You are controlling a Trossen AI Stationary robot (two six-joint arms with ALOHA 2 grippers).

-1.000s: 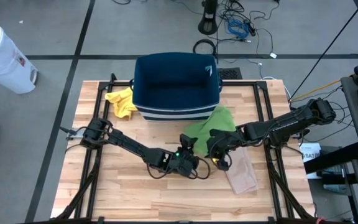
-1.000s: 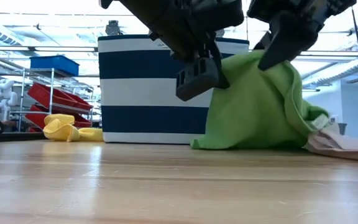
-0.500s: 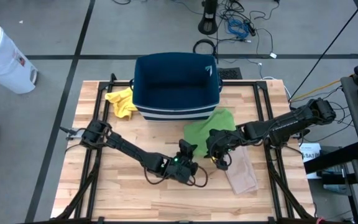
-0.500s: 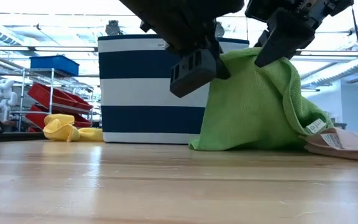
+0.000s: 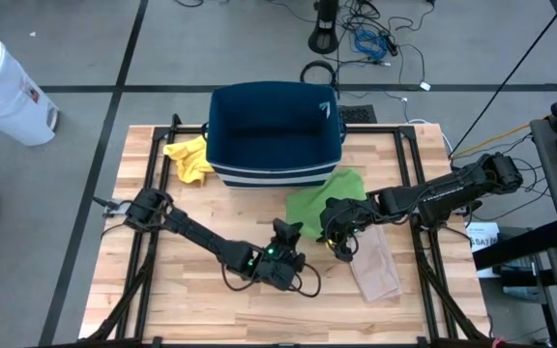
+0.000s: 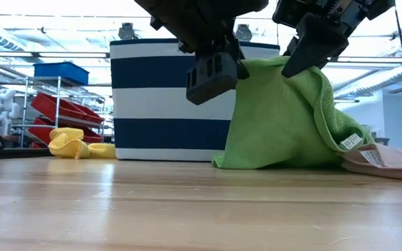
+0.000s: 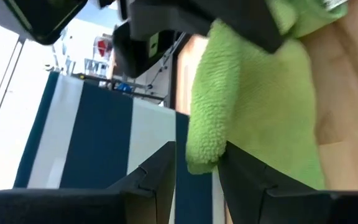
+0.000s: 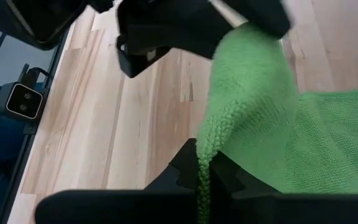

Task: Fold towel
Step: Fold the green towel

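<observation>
I have the bright green microfibre towel (image 5: 325, 196) lifted by one edge in the middle right of the overhead picture, its far side lying against the foot of the navy-and-white striped fabric basket (image 5: 275, 135) and its lower part resting on the pale wooden slatted table (image 5: 162, 290).

My right gripper (image 8: 204, 174) is pressed together on a hemmed corner of the cloth; from its wrist I see the stitched edge running straight down between the fingers. My left gripper (image 7: 194, 168) sits just beside it, and from that wrist a fluffy corner of the same edge stands between the two fingers, which are still part open around it.

From table level the towel hangs from my right gripper like a tent, with a white label (image 6: 350, 141) showing low on the right, touching a beige folded cloth (image 6: 389, 164) at the right edge. A crumpled yellow cloth (image 5: 190, 159) lies to the left of the basket.

This towel looks light, limp and slightly grippy. It will sag between two holds and drag on the wood, so I judge the corners along one hem are the right places to hold, kept apart and taut.
</observation>
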